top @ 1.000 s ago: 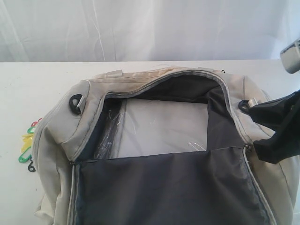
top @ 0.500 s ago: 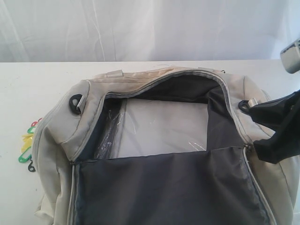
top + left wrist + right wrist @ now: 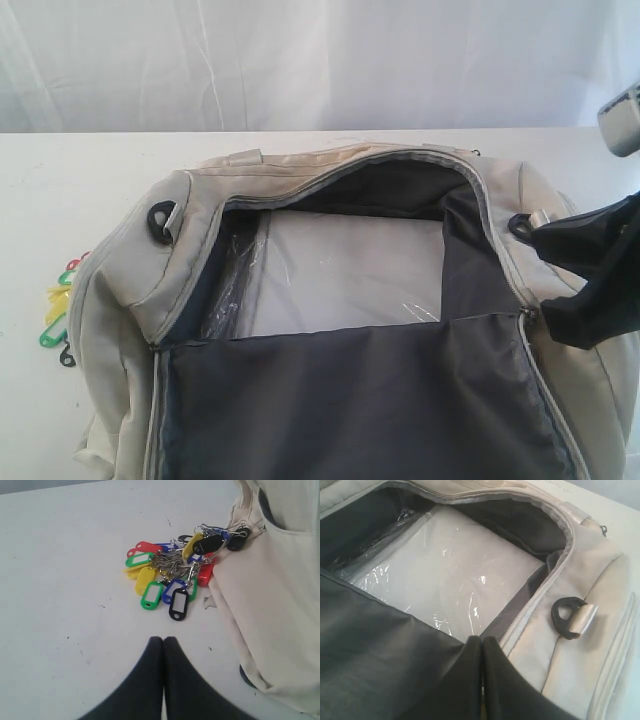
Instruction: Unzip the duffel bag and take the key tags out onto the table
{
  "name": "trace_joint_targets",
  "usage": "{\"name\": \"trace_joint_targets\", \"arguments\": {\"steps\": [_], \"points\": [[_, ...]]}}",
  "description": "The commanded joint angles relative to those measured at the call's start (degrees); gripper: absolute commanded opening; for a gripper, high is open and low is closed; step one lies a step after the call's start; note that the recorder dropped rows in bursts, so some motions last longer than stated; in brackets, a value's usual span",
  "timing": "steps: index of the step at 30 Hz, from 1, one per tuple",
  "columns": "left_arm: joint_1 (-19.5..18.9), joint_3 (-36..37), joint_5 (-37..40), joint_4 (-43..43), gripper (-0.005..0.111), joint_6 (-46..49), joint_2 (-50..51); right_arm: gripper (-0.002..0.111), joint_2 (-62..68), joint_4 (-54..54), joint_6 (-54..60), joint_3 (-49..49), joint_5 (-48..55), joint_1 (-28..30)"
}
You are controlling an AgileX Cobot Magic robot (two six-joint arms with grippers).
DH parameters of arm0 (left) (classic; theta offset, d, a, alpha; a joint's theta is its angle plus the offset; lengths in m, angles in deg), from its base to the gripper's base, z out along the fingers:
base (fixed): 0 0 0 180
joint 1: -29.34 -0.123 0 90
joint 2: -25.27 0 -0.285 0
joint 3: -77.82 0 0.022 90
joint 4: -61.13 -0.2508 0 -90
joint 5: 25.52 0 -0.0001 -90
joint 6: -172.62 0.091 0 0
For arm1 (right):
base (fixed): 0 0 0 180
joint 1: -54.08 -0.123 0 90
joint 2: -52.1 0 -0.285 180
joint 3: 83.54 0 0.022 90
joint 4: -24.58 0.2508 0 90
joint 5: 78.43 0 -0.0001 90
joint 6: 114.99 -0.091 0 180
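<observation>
- Large cream-beige fabric duffel bag (image 3: 130, 270): lies on the broad plain white counter (image 3: 60, 180), zipper undone, top flap folded forward with the dark grey lining facing up.
- Inside the wide opening: holds a pale flat panel under crinkled clear plastic film (image 3: 445, 575).
- Bunch of small plastic key tags in red, green, yellow, blue and black on metal rings (image 3: 172, 575): lies on the counter outside the bag, at its end on the left of the exterior view (image 3: 57, 310), with the nearest tags touching the cream fabric.
- Left gripper (image 3: 163, 641): sits low over the bare counter near the bunch but apart from it, black fingers pressed tip to tip, clenched on nothing; not touching the counter.
- Right gripper (image 3: 481, 640): likewise clenched, fingers together with nothing between them, placed over the right-hand edge of the opening, just beside the zipper track and near a black strap ring (image 3: 555, 614) on the bag's end.
</observation>
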Motion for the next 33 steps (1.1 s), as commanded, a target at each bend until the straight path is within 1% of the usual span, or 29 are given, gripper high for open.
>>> {"name": "trace_joint_targets", "arguments": {"steps": [1,27,33], "points": [[-0.12,0.25,0.02,0.13,0.0,-1.36,-0.28,0.0,-0.21,0.05,-0.29,-0.33,-0.3,-0.27],[-0.12,0.25,0.12,0.13,0.0,-1.37,-0.28,0.0,-0.21,0.05,-0.29,-0.33,-0.3,-0.27],[-0.74,0.25,0.02,0.13,0.0,-1.37,-0.28,0.0,-5.11,1.15,-0.29,-0.33,-0.18,-0.35]]}}
